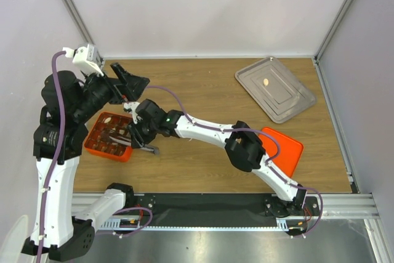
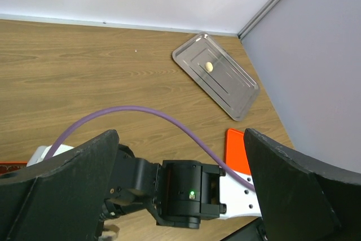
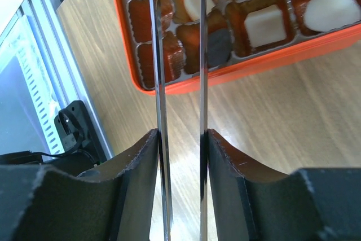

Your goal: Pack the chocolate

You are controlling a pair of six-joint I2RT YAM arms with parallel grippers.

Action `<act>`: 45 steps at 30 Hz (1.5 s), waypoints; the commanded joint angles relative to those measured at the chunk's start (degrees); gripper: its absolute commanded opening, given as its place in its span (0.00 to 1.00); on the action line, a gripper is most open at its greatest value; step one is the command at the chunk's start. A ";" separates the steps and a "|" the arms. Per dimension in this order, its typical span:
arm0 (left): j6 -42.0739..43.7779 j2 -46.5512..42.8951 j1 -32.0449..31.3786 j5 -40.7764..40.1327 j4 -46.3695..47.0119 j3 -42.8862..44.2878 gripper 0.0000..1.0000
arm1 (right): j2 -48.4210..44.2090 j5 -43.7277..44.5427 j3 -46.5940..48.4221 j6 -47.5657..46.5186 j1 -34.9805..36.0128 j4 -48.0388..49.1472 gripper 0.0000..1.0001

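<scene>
Left gripper (image 2: pixel 180 134): mine, raised above the desk (image 1: pixel 203 90), jaws spread wide, nothing between them.
Right gripper (image 3: pixel 181 139): mine, reached across to the left side of the desk, pressed in on the tongs (image 3: pixel 161 83).
Tongs: thin metal, two blades, one against each of my pads. The blades stand slightly apart, run out over the near rim of the orange box (image 3: pixel 271 60), and their tips pass out of the wrist view.
Chocolate (image 3: pixel 265 23): sits in the compartments of the orange box. Several pieces are cream-white, several brown, and one is dark, near the right blade.
Cream-white piece (image 2: pixel 209 66): single, lying on the metal tray (image 2: pixel 225 83), well apart from the box.
Metal tray: far right of the desk, set at an angle.
Orange lid (image 1: pixel 286 149): flat on the desk, near side of the tray, partly under my right arm.
Orange box, location: near left of the desk, just in front of my left arm's base.
</scene>
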 commanded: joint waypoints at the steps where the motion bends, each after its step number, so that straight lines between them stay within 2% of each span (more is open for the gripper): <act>1: -0.38 0.06 0.40 0.67 0.89 0.57 1.00 | -3.87 0.25 2.70 -1.62 -1.63 1.21 0.43; 11: -0.73 1.20 0.40 0.32 -0.69 4.79 1.00 | -13.44 -0.98 -1.07 -2.86 -5.40 3.49 0.39; 18: -1.35 1.99 0.40 0.06 -1.30 5.76 1.00 | -27.15 -0.81 -16.27 -2.33 -10.85 8.94 0.36; 22: -0.82 2.43 0.31 -1.52 -2.09 5.58 1.00 | -36.20 3.66 -25.76 -3.55 -16.55 7.89 0.36; 23: -0.56 2.51 0.40 -2.22 -2.27 5.32 1.00 | -38.31 4.98 -29.69 -4.08 -20.31 6.67 0.36; 25: -0.12 2.52 0.40 -3.10 -2.36 4.79 1.00 | -42.80 10.84 -32.27 -6.45 -23.93 2.73 0.36; 27: 0.06 2.08 0.31 -4.16 -1.84 3.22 1.00 | -45.87 14.56 -35.61 -8.55 -30.87 0.60 0.36; 29: -0.11 1.73 0.40 -4.42 -1.31 1.63 1.00 | -47.02 16.86 -37.72 -8.92 -36.23 -1.33 0.36; 30: -0.20 1.55 0.40 -4.60 -0.70 0.15 1.00 | -47.46 17.12 -39.47 -8.92 -41.22 -1.60 0.36; 33: -0.91 1.11 0.31 -4.08 0.54 -2.41 1.00 | -47.82 19.49 -41.77 -9.79 -48.70 -2.13 0.36; 36: -1.26 1.20 0.40 -3.72 1.77 -4.17 1.00 | -45.72 20.03 -41.86 -10.76 -53.29 -3.53 0.36; 45: -0.38 2.43 0.40 -4.51 2.56 -5.49 1.00 | -42.73 23.45 -43.35 -11.82 -57.00 -2.92 0.37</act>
